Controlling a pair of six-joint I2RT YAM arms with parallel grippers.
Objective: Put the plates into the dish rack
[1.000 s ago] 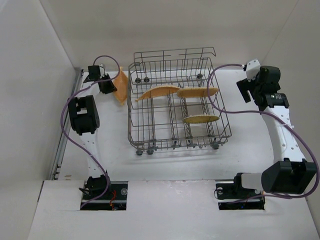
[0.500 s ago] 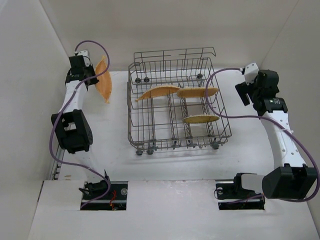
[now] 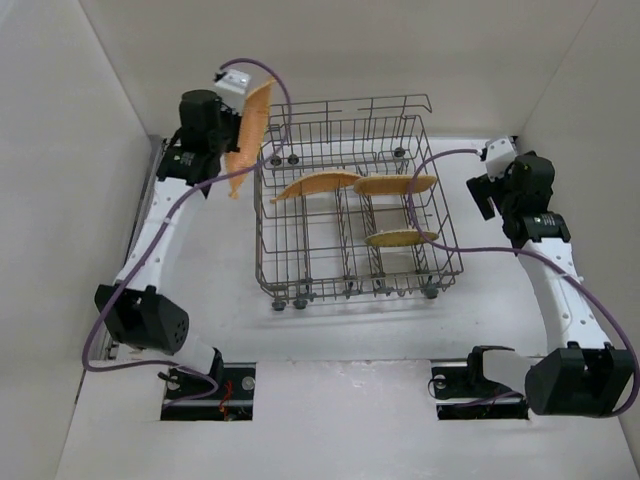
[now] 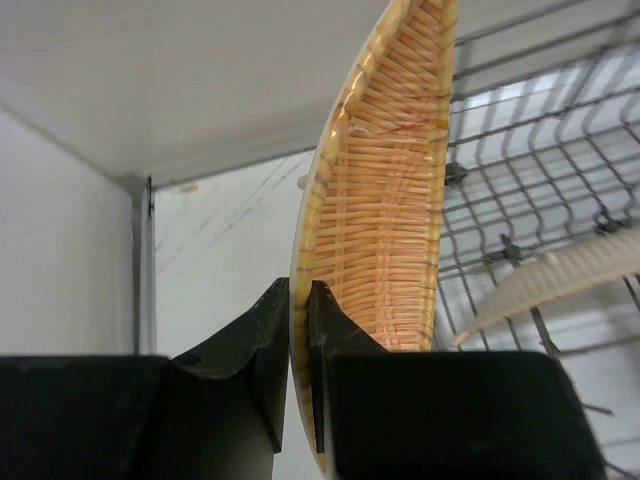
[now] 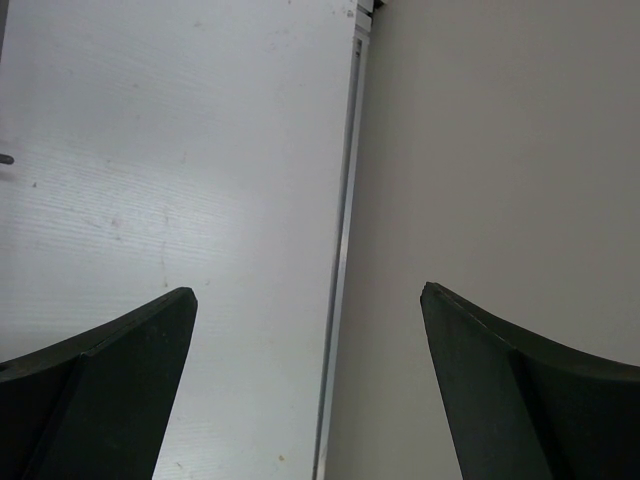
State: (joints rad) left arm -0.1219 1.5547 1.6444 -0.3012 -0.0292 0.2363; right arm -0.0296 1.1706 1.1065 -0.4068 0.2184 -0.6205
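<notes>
The grey wire dish rack point(image 3: 300, 262) stands mid-table with three orange-tan plates in it: one leaning at the back left point(image 3: 312, 185), one at the back right point(image 3: 395, 184), one lower right point(image 3: 400, 238). Another woven plate point(image 3: 248, 130) point(image 4: 385, 200) is held on edge, raised above the rack's back left corner. My left gripper point(image 3: 232, 138) point(image 4: 299, 300) is shut on its rim, one finger on each face. My right gripper point(image 3: 487, 185) point(image 5: 308, 295) hangs open and empty beside the rack's right side, over the table's right edge.
White walls close the table on the left, back and right. A metal strip point(image 5: 340, 260) runs where the table meets the right wall. Purple cables point(image 3: 435, 170) loop from both arms; the right one crosses over the rack's right side.
The left arm has lifted the plate from the table left of the rack, swung out left, then up and right to the rack's back left corner. The right gripper drifted slightly down and left.
</notes>
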